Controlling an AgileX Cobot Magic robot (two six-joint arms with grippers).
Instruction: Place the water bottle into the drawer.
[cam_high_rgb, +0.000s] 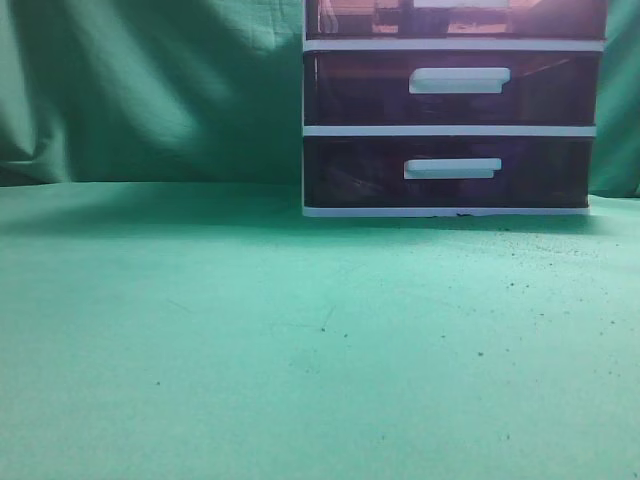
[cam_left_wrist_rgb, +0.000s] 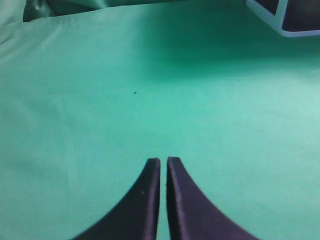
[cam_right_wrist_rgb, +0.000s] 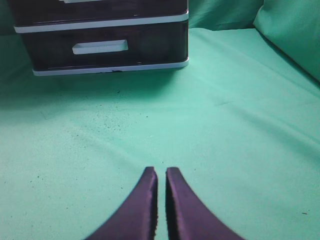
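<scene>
The drawer (cam_high_rgb: 455, 18) is the top one of a white-framed unit at the back right of the exterior view. Only its lower part shows, with a dark purplish-brown front and the bottom edge of a white handle. The water bottle is out of view in every frame. My left gripper (cam_left_wrist_rgb: 163, 161) is shut and empty over bare green cloth. A corner of the unit (cam_left_wrist_rgb: 285, 17) shows at the top right of the left wrist view. My right gripper (cam_right_wrist_rgb: 160, 171) is shut and empty, well in front of the unit's lowest drawer (cam_right_wrist_rgb: 107, 47). Neither gripper shows in the exterior view.
Two like drawers with white bar handles, the middle one (cam_high_rgb: 455, 88) and the lowest one (cam_high_rgb: 450, 170), sit below the top one. Green cloth (cam_high_rgb: 250, 340) covers the table and hangs as a backdrop. A raised fold of cloth (cam_right_wrist_rgb: 292, 30) lies at the far right of the right wrist view.
</scene>
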